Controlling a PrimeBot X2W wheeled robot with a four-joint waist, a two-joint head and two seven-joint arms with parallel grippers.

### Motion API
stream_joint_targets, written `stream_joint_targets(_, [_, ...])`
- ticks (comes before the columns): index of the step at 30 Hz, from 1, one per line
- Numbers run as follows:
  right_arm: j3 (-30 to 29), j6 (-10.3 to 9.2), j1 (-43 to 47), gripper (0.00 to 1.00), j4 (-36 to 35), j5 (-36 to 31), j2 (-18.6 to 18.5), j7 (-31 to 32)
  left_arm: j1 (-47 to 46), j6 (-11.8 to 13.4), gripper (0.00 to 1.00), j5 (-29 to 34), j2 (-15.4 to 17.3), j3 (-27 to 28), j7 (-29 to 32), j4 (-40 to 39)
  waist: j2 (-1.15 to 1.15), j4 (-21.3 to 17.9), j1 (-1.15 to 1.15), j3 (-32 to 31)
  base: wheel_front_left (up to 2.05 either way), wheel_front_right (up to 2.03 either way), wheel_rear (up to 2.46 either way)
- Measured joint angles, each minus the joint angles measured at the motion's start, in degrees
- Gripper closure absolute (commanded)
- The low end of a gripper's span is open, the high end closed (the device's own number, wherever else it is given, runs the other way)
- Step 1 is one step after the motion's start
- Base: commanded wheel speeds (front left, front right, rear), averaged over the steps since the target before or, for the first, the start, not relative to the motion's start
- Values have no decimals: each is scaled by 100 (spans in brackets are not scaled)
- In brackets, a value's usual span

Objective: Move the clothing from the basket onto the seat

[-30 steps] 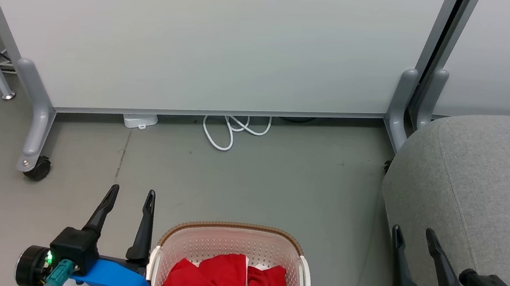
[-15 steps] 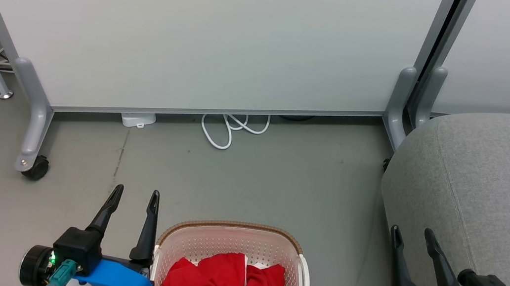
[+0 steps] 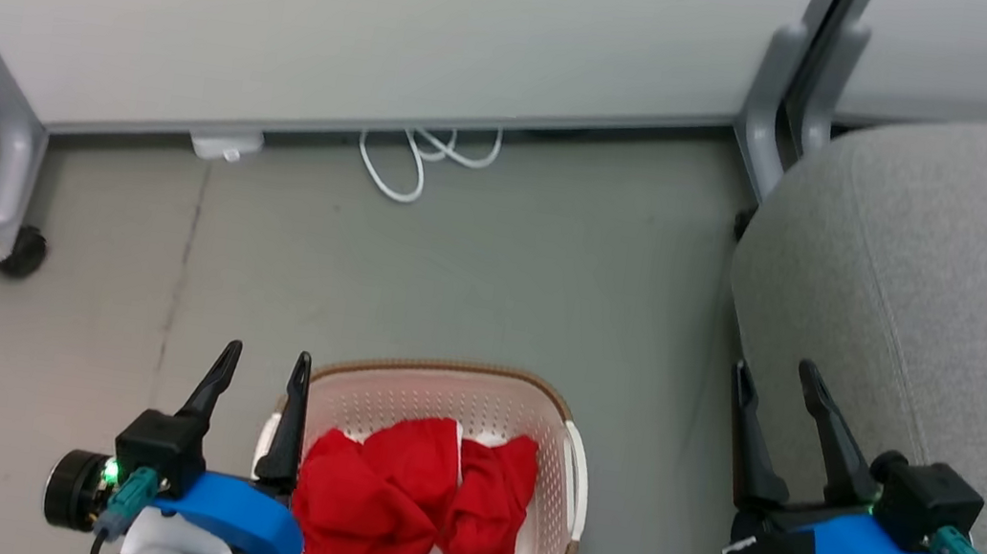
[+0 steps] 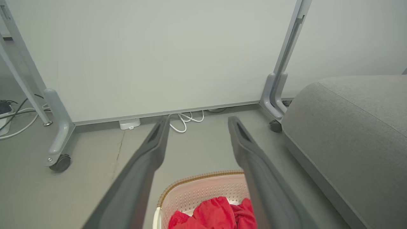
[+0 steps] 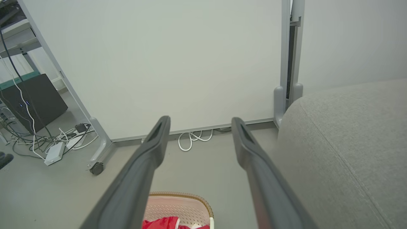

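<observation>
**ITEM 1: clothing** (image 3: 415,488). Red w/ white trim, bunched in a heap inside the basket, lower centre of head view. Untouched.

**ITEM 2: basket** (image 3: 441,374). Cream, perforated, brown rim. Stands on the floor (image 3: 476,265), well apart from the seat.

**ITEM 3: seat** (image 3: 956,284). Grey cushion, right side of frame.

**ITEM 4: left gripper** (image 3: 269,352). Lower left. Fingers spread, nothing between them. Inner finger overlaps the basket's left rim in head view; contact can't be told.

**ITEM 5: right gripper** (image 3: 774,365). Lower right, by the seat's near edge. Fingers spread, empty.

**RISKS (judged):**
- Left finger close to the rim and handle: a descent there could hook the plastic and drag or tip the light basket.
- Garments are tangled, so a pinch on one fold may lift both. The 2nd could slip off mid-carry and land on the floor btwn basket and seat.
- Reaching too deep could catch a fingertip in the perforations.
- Loose cloth hanging low could snag on the rim on the way out.
- The right arm is tight to the cushion and a swing could bump it.
</observation>
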Motion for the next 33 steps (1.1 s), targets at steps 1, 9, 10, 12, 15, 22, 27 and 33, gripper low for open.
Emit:
stream_joint_targets(1, [31, 0, -79, 0, -26, -1, -1, 1, -80, -4, 0, 8, 10, -13, 0, 83, 0, -28, 0, 108, 0, 0, 0])
stream_joint_targets(9, [294, 0, -704, 0, -212, 65, -3, -29, -896, -104, 0, 194, 266, -346, 0, 972, 0, -337, 0, 1064, 0, 0, 0])
stream_joint_targets(10, [333, 0, -767, 0, -209, 94, -3, -33, -1017, -116, 0, 219, 319, -419, 0, 1090, 0, -384, 1, 1185, 0, 0, 0])
stream_joint_targets(12, [433, 0, -891, 0, -205, 142, -8, -36, -1245, -120, 0, 271, 433, -543, 0, 1324, 0, -485, 1, 1428, 0, 0, 0])
stream_joint_targets(15, [601, 1, -1027, 0, -192, 250, -7, -43, -1546, -124, 0, 303, 605, -725, 0, 1704, 0, -656, 1, 1770, 0, 0, 0])
stream_joint_targets(22, [844, 0, -1247, 0, -304, 486, -10, -60, -2067, -153, 0, 314, 992, -1517, 21, 2442, 0, -1092, 1, 2431, 0, 0, 0])
stream_joint_targets(27, [975, 0, -1273, 0, -439, 614, -11, -66, -2419, -153, 0, 222, 1276, -2204, 116, 2863, 0, -1352, 1, 2842, 0, 0, 0])
stream_joint_targets(33, [1060, 0, -1340, 0, -619, 743, -10, -67, -2814, -153, 0, -102, 1547, -2705, 320, 3223, 0, -1559, 1, 3288, 0, 0, 0])
